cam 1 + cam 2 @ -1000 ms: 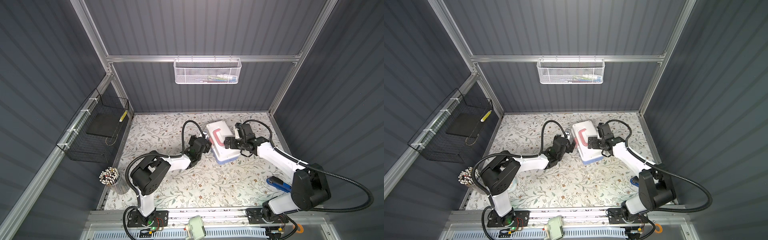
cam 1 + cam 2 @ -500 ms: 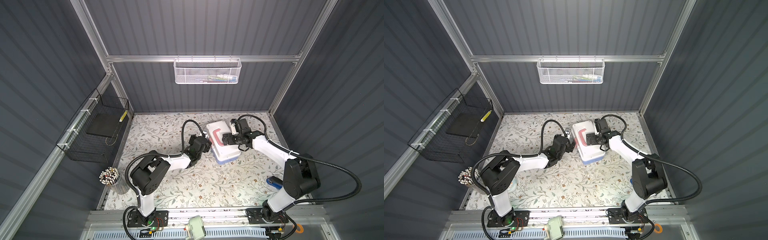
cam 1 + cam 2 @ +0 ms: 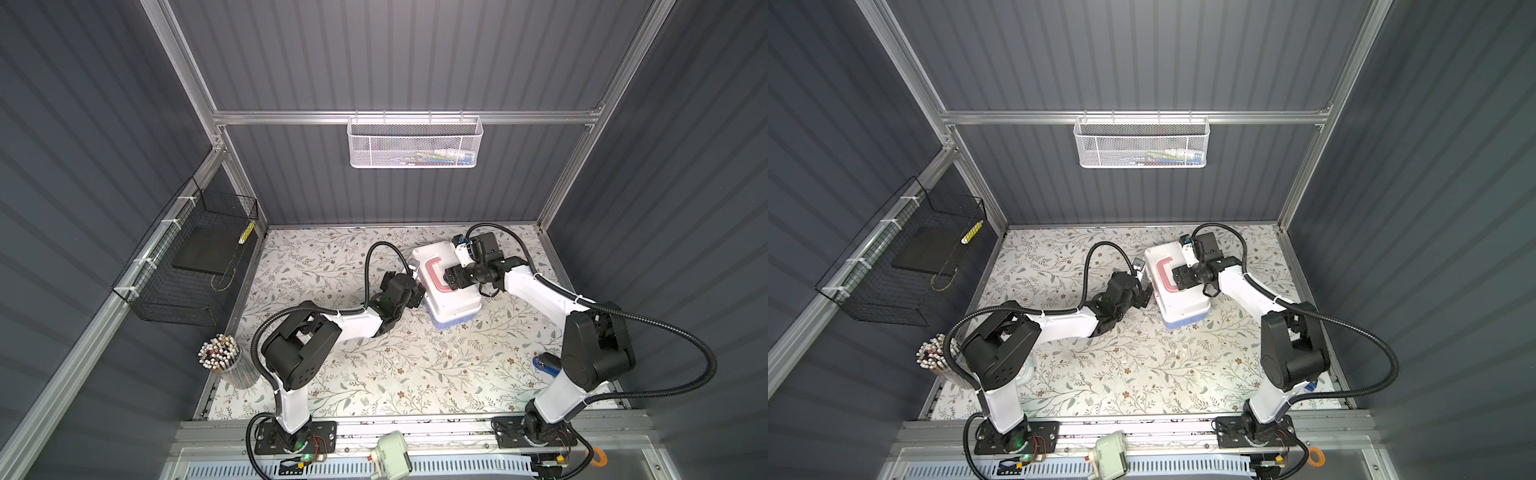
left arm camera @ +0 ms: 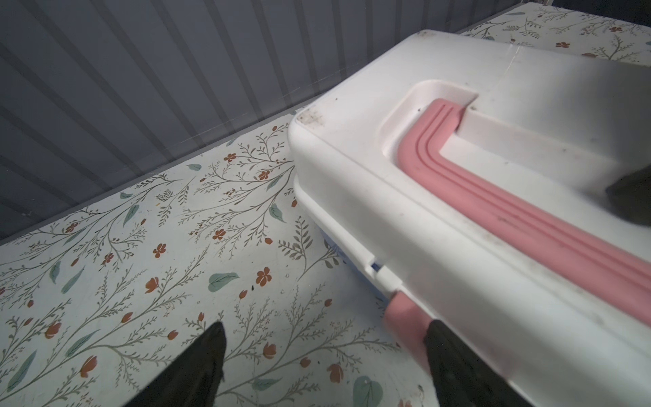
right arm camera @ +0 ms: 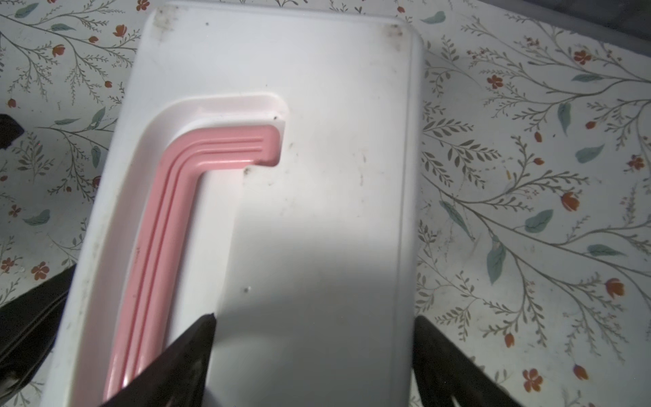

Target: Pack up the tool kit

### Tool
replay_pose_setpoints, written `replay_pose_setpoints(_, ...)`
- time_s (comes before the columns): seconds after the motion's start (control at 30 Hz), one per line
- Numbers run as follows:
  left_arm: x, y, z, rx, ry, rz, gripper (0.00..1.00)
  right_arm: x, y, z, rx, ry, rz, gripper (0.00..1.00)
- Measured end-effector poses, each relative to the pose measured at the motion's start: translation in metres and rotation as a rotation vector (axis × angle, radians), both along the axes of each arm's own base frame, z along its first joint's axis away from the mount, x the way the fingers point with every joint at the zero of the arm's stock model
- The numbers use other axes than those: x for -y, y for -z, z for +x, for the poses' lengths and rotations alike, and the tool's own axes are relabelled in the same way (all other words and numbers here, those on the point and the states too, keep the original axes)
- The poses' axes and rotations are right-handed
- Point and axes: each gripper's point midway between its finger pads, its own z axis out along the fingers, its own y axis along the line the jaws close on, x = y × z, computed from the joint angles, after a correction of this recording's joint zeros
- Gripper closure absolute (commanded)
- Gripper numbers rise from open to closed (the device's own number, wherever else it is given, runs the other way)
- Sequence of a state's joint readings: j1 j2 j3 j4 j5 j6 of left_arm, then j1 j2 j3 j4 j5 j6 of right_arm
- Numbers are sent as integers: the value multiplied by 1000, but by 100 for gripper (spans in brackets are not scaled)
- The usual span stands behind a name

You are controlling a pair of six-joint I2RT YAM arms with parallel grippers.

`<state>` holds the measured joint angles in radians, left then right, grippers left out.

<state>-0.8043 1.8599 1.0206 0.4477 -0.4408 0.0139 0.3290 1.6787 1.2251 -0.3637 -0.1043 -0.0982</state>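
The tool kit (image 3: 455,305) stands shut on the floral table, with a white lid (image 5: 334,141), a pink handle (image 5: 169,211) lying flat in its recess, and a light blue base. It also shows in the second top view (image 3: 1183,305). My right gripper (image 5: 316,318) hovers open over the lid. One finger sits beside the handle and the other at the lid's long edge. My left gripper (image 4: 327,326) is open at the box's left side, low over the table. One fingertip is at the pink latch (image 4: 405,313).
A white mesh basket (image 3: 415,143) hangs on the back wall. A black wire basket (image 3: 191,266) hangs on the left wall, with a cup of pencils (image 3: 220,361) below it. A blue stapler (image 3: 544,363) lies by the right arm's base.
My right gripper has turned and shifted slightly toward the back over the lid, and its jaws have narrowed slightly. The left arm and the box have not moved.
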Motion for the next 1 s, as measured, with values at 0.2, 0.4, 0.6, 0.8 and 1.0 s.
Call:
replay_pose_setpoints(0.2,5,-1,4,2,0,-12,11,0,1,0,0,-9,-5,19)
replay_pose_setpoints(0.4,6,-1,3,-4,8,-17,11,0,1,-1,6,-14,-7,30)
replay_pose_setpoints(0.6,7,1,1,-19,14,-35,11,0,1,2,43,-80,-32,31)
replay_pose_setpoints(0.8,8,4,-4,-45,25,-67,11,-2,-1,4,78,-141,-63,31)
replay_pose_setpoints(1.0,6,2,-17,-76,45,-107,11,-9,-4,5,130,-234,-116,32)
